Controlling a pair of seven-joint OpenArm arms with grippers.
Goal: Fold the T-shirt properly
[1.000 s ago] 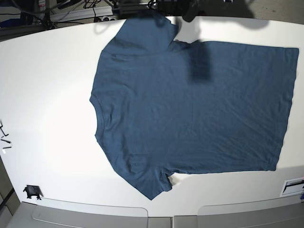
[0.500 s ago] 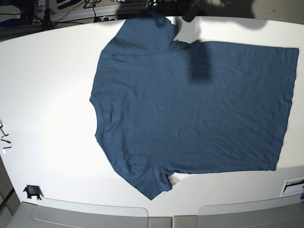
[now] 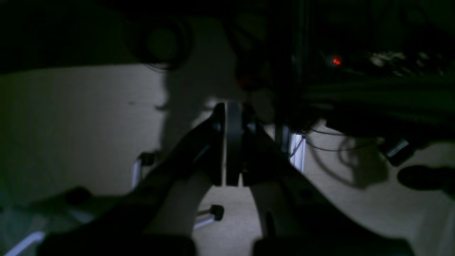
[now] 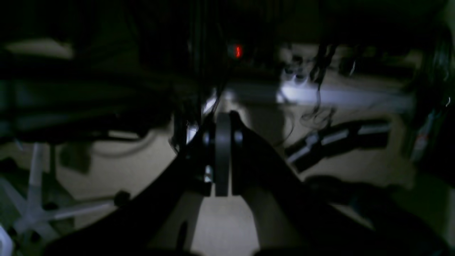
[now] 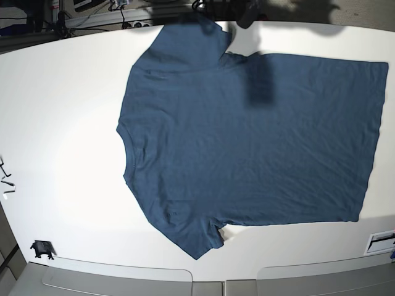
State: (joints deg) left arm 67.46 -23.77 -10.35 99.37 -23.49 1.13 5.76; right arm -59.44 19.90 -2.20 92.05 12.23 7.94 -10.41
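We see the large dark navy-blue cotton T-shirt [image 5: 247,139] spread flat on the white table [image 5: 62,123], bare tabletop on its collar side; left gripper [image 3: 229,149] and right gripper [image 4: 222,160] both pinched closed, holding nothing.

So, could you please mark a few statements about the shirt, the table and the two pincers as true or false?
1. The large plain dark navy-blue short-sleeved cotton T-shirt lies spread flat and unfolded. True.
2. The T-shirt's neck opening points to the right of the base view. False: the neck is at the shirt's left edge, the hem at the right.
3. The left pincer is shut and holds nothing. True.
4. The right pincer grips a sleeve. False: it is shut on nothing, with no shirt in its view.
5. The shirt rests on a black table. False: the white table is bright white.
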